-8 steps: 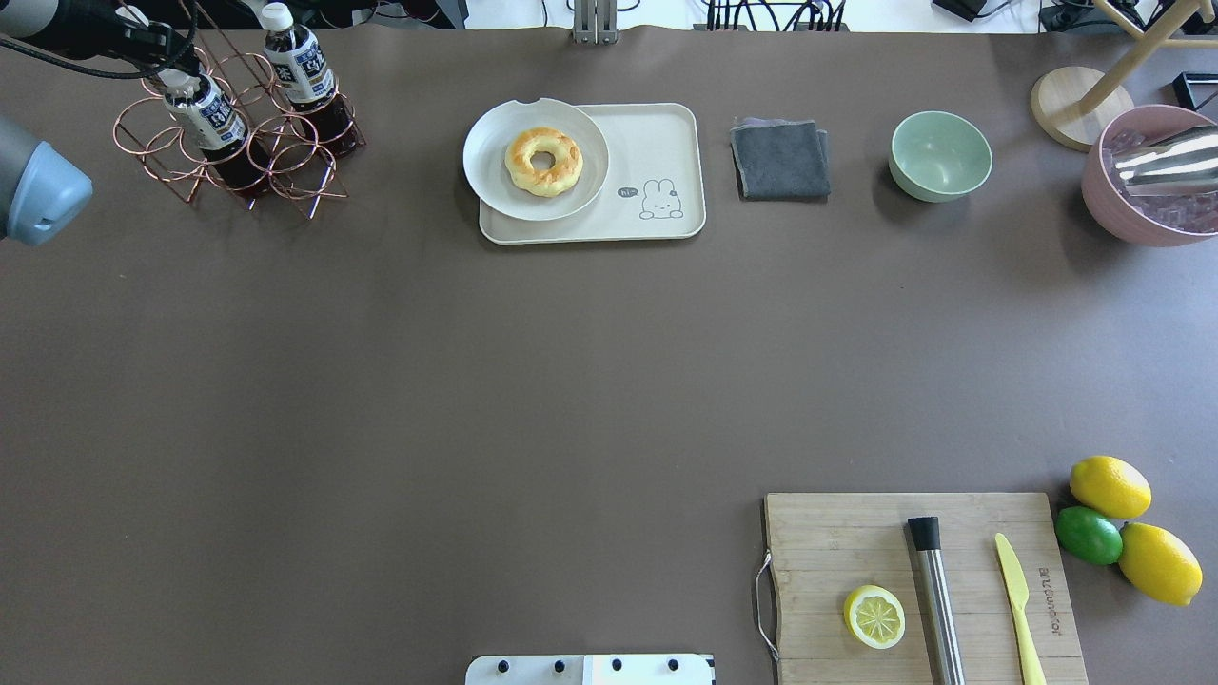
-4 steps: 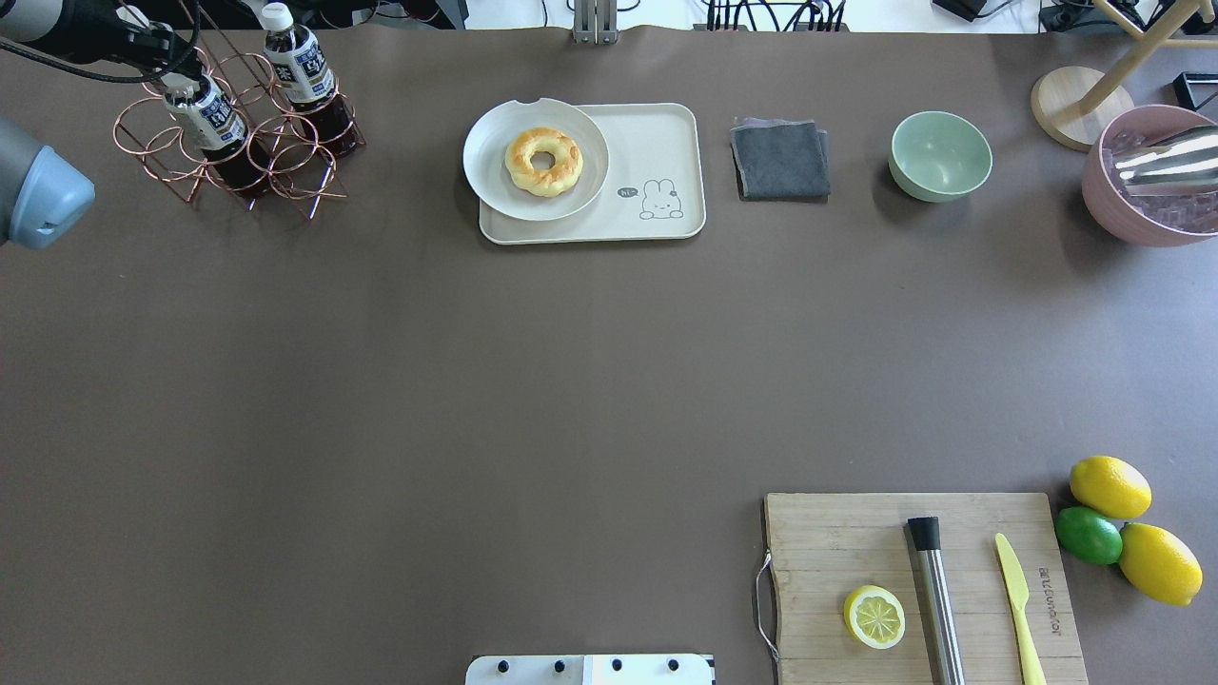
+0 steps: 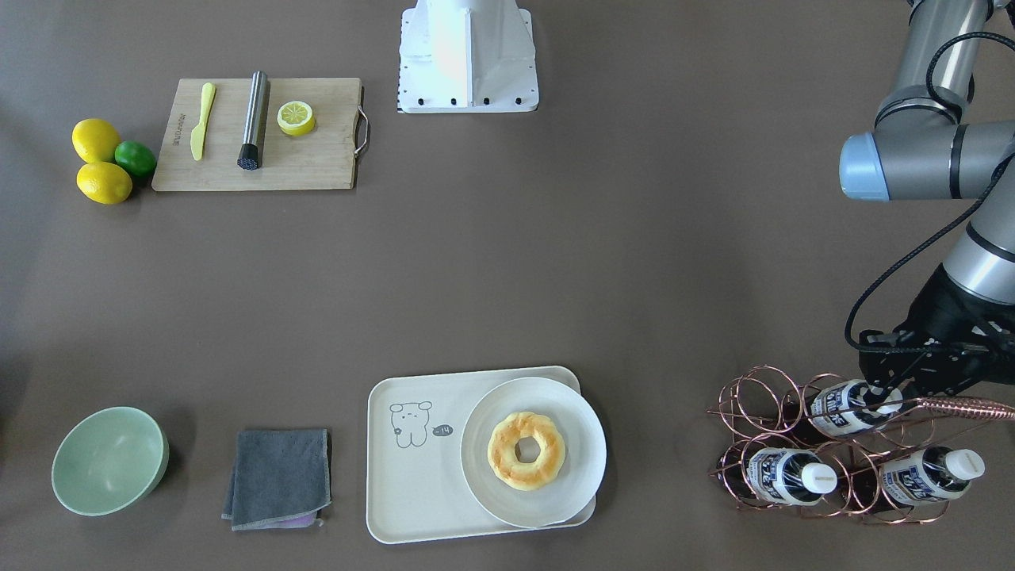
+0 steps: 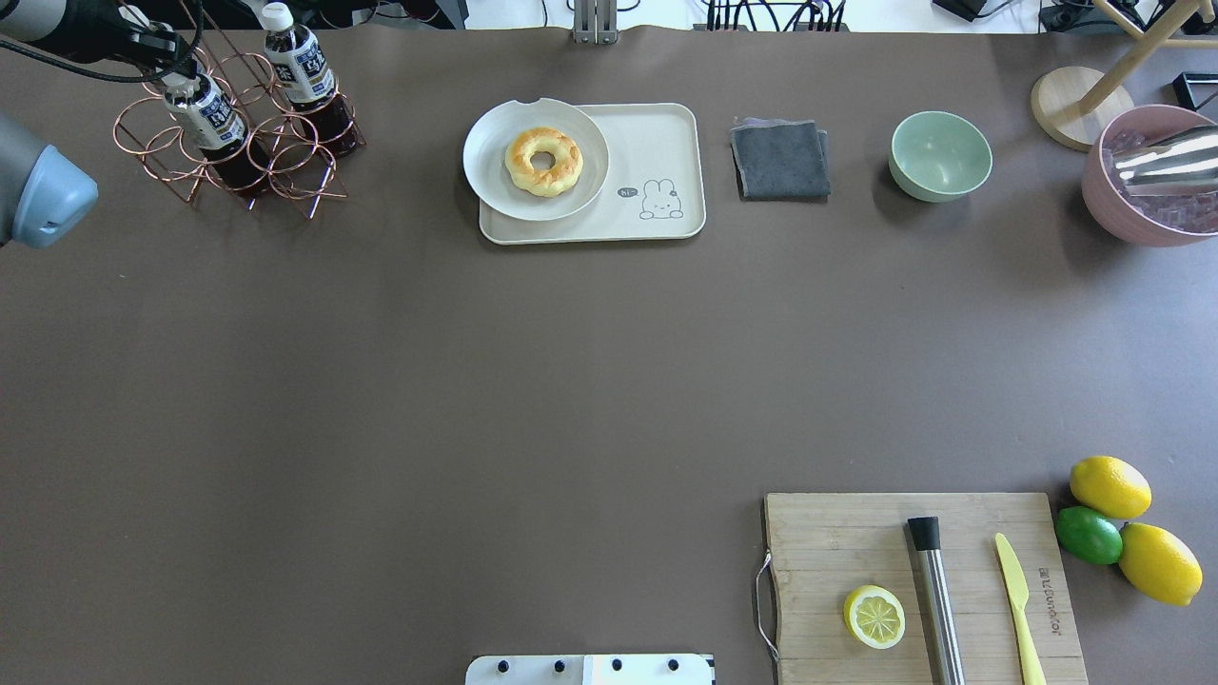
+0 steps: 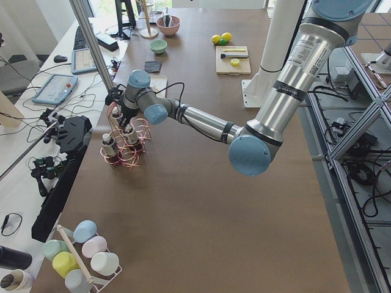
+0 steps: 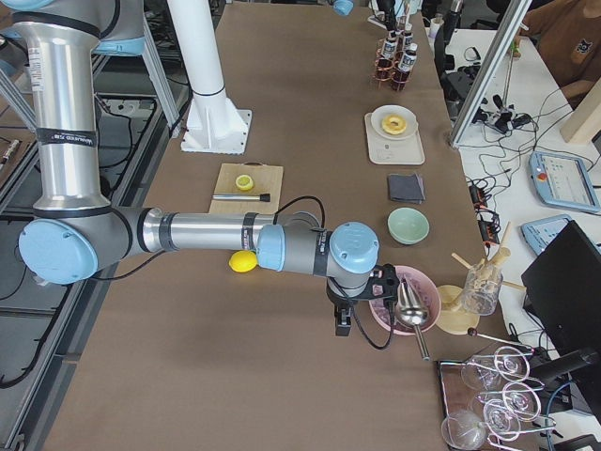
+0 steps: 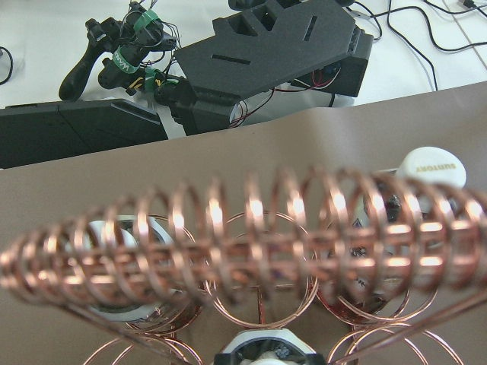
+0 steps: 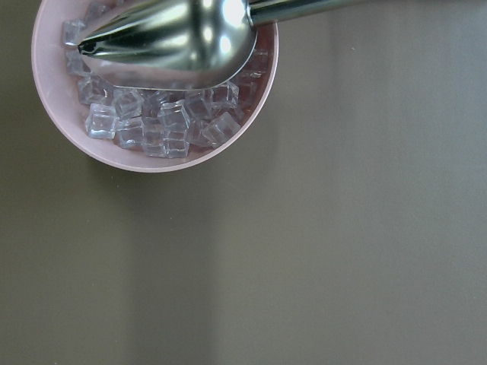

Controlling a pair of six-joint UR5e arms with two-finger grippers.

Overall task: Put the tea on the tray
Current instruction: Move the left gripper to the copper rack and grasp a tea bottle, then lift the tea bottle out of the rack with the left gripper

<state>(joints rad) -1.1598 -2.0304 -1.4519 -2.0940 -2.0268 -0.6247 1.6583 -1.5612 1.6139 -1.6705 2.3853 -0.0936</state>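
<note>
Three tea bottles lie in a copper wire rack point(image 3: 753, 396). The upper tea point(image 3: 840, 406) point(image 4: 205, 114) has its white cap between the black fingers of my left gripper point(image 3: 884, 394) point(image 4: 171, 71), which is closing on it. Two more lie below point(image 3: 781, 474) point(image 3: 920, 476). The left wrist view shows the rack's copper coil point(image 7: 243, 243) close up and a white cap point(image 7: 262, 353) at the bottom edge. The cream tray point(image 3: 404, 492) point(image 4: 666, 143) holds a white plate point(image 3: 555, 492) with a doughnut point(image 3: 526, 450). My right gripper point(image 6: 341, 319) hovers beside the pink ice bowl point(image 8: 152, 163); it is open.
A grey cloth point(image 4: 780, 157) and a green bowl point(image 4: 940, 155) sit right of the tray. The pink bowl point(image 4: 1123, 219) holds ice and a metal scoop point(image 4: 1166, 162). A wooden cutting board point(image 4: 856, 552) carries a lemon half, a muddler and a knife, with lemons and a lime point(image 4: 1089, 535) beside it.
The left gripper has closed further around the tea bottle's cap. Everything else stays put.
</note>
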